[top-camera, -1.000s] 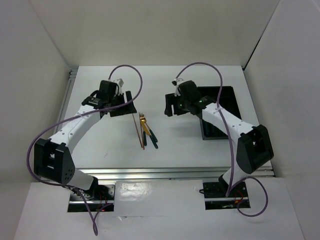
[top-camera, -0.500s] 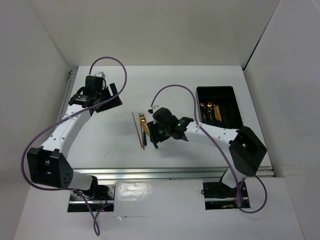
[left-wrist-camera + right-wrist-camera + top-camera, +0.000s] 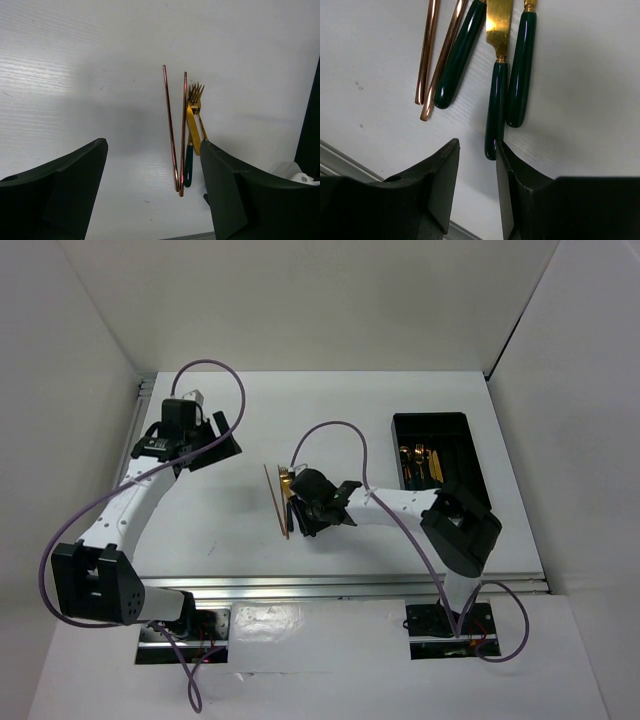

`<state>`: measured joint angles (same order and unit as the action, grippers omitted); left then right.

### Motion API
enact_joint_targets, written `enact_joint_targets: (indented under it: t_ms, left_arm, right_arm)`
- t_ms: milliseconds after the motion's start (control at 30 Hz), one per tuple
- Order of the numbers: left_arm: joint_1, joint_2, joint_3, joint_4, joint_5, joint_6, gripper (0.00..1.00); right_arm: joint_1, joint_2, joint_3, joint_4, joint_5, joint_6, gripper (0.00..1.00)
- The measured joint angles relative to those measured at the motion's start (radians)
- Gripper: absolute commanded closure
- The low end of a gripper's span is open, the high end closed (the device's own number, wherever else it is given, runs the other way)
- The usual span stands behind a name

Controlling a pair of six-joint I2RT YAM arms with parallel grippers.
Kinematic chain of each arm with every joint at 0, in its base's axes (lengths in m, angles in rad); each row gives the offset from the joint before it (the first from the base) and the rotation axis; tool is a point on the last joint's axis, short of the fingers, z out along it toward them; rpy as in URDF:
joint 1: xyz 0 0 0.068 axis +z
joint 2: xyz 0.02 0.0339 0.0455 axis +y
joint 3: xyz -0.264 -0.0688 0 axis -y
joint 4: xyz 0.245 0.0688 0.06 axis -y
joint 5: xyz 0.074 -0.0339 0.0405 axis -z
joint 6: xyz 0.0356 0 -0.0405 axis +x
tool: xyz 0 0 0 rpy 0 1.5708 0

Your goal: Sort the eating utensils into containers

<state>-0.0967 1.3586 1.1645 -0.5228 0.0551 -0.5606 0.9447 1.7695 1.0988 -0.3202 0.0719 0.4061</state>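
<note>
Two brown chopsticks [image 3: 275, 500] lie mid-table beside gold utensils with teal handles [image 3: 287, 478]. My right gripper [image 3: 305, 518] is down over their near ends. In the right wrist view the jaws [image 3: 476, 145] stand narrowly apart, open. The tip of the middle teal handle [image 3: 495, 110] lies between them against the right finger [image 3: 520, 190], not clamped. Two more handles [image 3: 460, 55] [image 3: 521, 70] and the chopsticks [image 3: 427, 55] lie beside it. My left gripper [image 3: 215, 442] hangs open at the left, above the table. Its view shows the chopsticks [image 3: 172, 130] and a fork [image 3: 196, 97] between its wide fingers. The black tray [image 3: 430, 418] holds gold utensils [image 3: 420, 462].
White walls close in the table at the left, back and right. The table's metal front rail [image 3: 350, 585] runs along the near edge, close behind my right gripper. The purple cables [image 3: 340, 430] arch above both arms.
My right arm moved in from just right of the utensils mid-table and dropped over their handle ends, its jaws narrowing. My left arm drew back to the left.
</note>
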Motion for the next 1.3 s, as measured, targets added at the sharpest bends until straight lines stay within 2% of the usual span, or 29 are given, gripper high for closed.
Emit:
enact_joint_targets:
  t_ms: [533, 700, 933, 1000, 1300]
  left_arm:
    - [0.000, -0.031, 0.000, 0.019, 0.021, 0.004, 0.11]
    - [0.000, -0.031, 0.000, 0.019, 0.022, 0.004, 0.11]
    - [0.000, -0.031, 0.000, 0.019, 0.022, 0.004, 0.11]
    - [0.000, -0.031, 0.000, 0.019, 0.022, 0.004, 0.11]
    - [0.005, -0.028, 0.000, 0.020, 0.023, 0.007, 0.11]
  right_arm:
    - [0.000, 0.090, 0.055, -0.003, 0.073, -0.017, 0.57]
    - [0.000, 0.103, 0.060, 0.002, 0.080, -0.026, 0.72]
    - [-0.006, 0.124, 0.078, 0.029, 0.079, -0.029, 0.86]
    - [-0.010, 0.127, 0.080, 0.038, 0.072, -0.029, 0.94]
    - [-0.031, 0.109, 0.079, 0.013, 0.074, -0.024, 0.97]
